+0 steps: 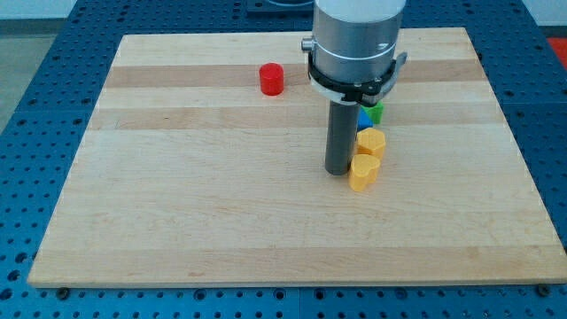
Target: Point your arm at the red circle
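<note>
The red circle (272, 79), a short red cylinder, stands on the wooden board (221, 195) near the view's top, left of centre. My tip (337, 170) is at the lower end of the dark rod, right of and below the red circle, well apart from it. The tip stands just left of a yellow heart-shaped block (363, 173), close to or touching it. A second yellow block (371, 142) sits right behind that one.
A blue block (363, 118) and a green block (376, 112) sit half hidden behind the rod, above the yellow blocks. The arm's grey cylinder body (354, 44) hangs over the board's top centre. A blue perforated table (35, 106) surrounds the board.
</note>
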